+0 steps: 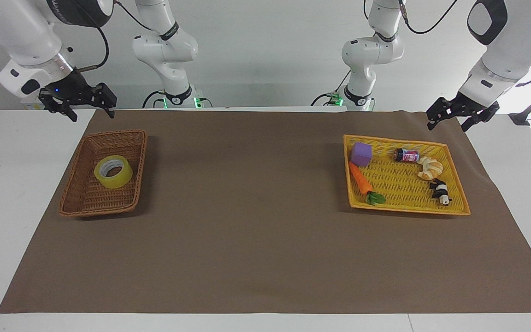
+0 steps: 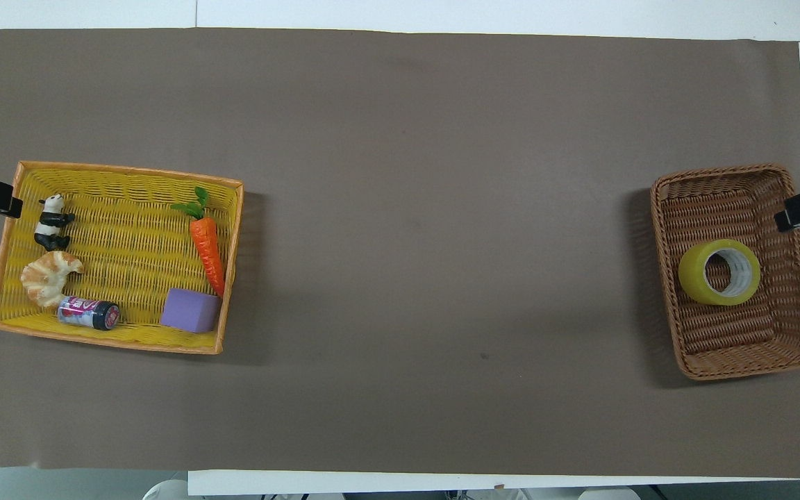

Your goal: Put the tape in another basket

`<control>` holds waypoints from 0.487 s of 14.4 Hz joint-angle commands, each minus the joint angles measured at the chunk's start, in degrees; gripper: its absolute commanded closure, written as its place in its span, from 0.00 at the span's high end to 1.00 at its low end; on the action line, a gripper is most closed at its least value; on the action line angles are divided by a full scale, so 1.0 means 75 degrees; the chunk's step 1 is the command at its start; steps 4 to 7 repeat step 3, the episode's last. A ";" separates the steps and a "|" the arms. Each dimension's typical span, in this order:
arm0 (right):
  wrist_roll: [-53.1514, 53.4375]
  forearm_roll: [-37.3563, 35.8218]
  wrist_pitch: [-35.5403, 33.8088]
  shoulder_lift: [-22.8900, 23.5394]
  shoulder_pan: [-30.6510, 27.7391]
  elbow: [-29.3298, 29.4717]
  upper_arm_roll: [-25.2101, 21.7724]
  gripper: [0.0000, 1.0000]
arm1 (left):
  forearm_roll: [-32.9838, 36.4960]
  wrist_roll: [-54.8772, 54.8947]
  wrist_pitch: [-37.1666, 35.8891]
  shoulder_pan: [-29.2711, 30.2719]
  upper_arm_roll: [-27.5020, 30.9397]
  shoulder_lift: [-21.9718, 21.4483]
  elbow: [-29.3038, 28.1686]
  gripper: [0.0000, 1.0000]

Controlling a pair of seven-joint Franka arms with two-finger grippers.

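At the right arm's end of the table, the tape [image 1: 113, 171] lies flat in the brown basket [image 1: 132, 138], roughly in the middle of it, its core facing up and nothing touching it. The right gripper [image 1: 77, 100] hangs in the air over the table's edge just by that basket's robot-side corner, fingers spread apart and empty, well clear of the roll. Over at the left arm's end, the left gripper [image 1: 462, 113] waits with its fingers open above the mat by the corner of the yellow tray [image 1: 406, 208], which holds a purple block [image 1: 362, 153], a carrot [image 1: 361, 179], a small can [image 1: 406, 155], a croissant [image 1: 429, 167] and a toy panda [image 1: 440, 190]. So the tape sits in wicker, both hands free, and the job reads either as freshly finished with the arms parked, or as not yet begun. If the roll is still to travel, the next move belongs to the right gripper: swing in over the basket, drop between the sloping walls without catching the rim, and pinch one wall of the ring, one finger down the core, before lifting straight up
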 commanded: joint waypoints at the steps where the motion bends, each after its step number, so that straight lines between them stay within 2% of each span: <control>1: 0.0272 -0.0036 -0.0089 0.0120 0.0077 0.0176 -0.0063 1.00 | 0.0077 -0.0004 -0.0136 0.0006 -0.0001 0.0009 0.0032 1.00; 7: 0.0295 -0.0047 -0.0090 0.0120 0.0088 0.0176 -0.0087 1.00 | 0.0077 -0.0004 -0.0136 0.0006 -0.0001 0.0009 0.0032 1.00</control>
